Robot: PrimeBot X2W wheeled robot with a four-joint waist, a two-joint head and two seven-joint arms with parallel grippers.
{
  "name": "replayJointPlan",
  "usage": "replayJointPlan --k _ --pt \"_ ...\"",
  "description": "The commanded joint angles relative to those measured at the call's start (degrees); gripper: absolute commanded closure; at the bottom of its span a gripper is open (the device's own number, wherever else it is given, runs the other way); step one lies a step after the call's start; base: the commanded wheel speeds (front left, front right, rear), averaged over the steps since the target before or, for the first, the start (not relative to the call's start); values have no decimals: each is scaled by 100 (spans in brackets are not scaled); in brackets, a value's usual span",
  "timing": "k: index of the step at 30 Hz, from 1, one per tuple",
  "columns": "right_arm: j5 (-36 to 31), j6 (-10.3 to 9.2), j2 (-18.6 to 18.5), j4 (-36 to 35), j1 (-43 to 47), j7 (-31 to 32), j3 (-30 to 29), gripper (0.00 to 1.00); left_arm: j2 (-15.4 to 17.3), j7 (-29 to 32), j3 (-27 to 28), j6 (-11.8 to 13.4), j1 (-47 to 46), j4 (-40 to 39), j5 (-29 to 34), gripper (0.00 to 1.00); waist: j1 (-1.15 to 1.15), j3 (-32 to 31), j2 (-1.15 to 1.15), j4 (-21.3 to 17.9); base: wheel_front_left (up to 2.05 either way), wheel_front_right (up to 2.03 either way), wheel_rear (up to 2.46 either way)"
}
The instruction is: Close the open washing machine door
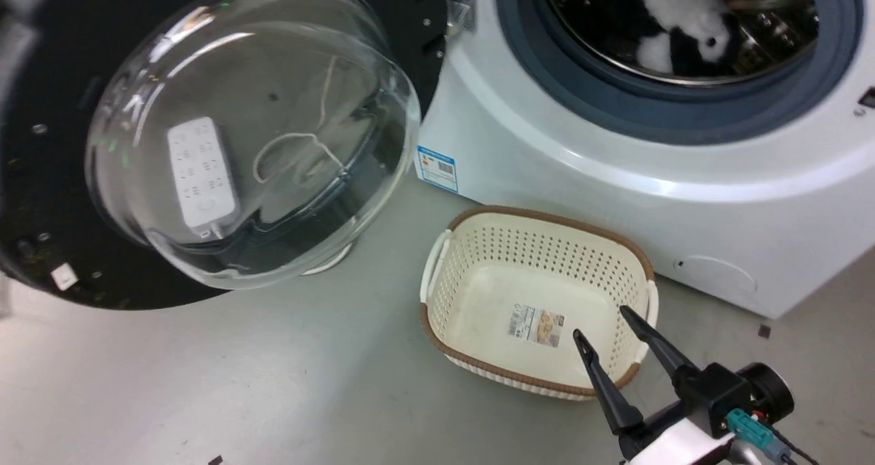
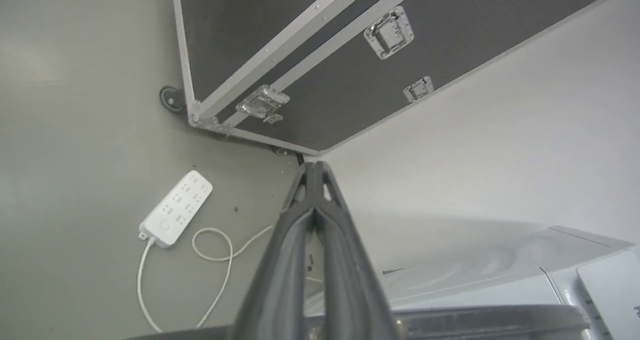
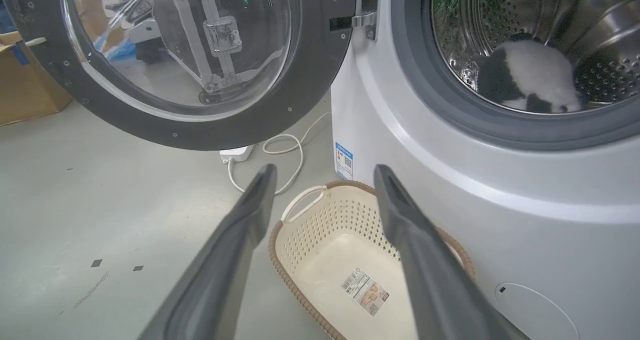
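Observation:
The washing machine door point(image 1: 253, 137) stands swung wide open to the left, its black rim point(image 3: 210, 130) around a bulging clear glass bowl, hung on a metal hinge point(image 3: 362, 20). The white washing machine point(image 1: 615, 171) fills the right, with a grey gasket, a steel drum point(image 3: 500, 25) and a blue sticker point(image 1: 437, 169). My right gripper point(image 1: 603, 323) is open and empty, low over a cream basket, well apart from the door. My left gripper point(image 2: 315, 166) is shut on nothing; a dark curved edge point(image 2: 475, 320) lies just below its fingers, beside the machine's white top point(image 2: 550, 265).
A cream perforated basket point(image 1: 437, 273) sits on the floor before the machine. A black-and-white plush toy point(image 3: 530, 80) lies in the drum. A white power strip point(image 2: 175, 208) with cord lies behind the door, near a black flight case point(image 2: 325, 55). A cardboard box point(image 3: 25, 80) stands far left.

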Motion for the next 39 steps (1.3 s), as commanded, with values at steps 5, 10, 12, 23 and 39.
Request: replayJointPlan --k 5,10,12,23,39 --pt "68 5 -79 74 -101 -75 44 0 268 944 158 186 -338 717 -593 100 -1 118 0 -123 0 0 0" --pt "81 5 -93 125 -93 -75 68 0 203 1815 -100 55 -258 928 -826 100 -1 89 0 -151 0 0 0" --pt "89 5 -91 137 -104 -75 71 0 170 2019 -118 6 -228 926 -926 100 -1 65 0 -156 0 0 0" --pt "79 5 84 261 158 -75 -149 0 -503 3840 -635 -530 816 -24 -1552 100 -1 -618 0 -103 0 0 0" --pt "-136 5 304 216 365 -75 -1019 0 -2280 4486 -2497 82 3957 -3255 -2794 100 -1 -1152 0 -1193 0 0 0"
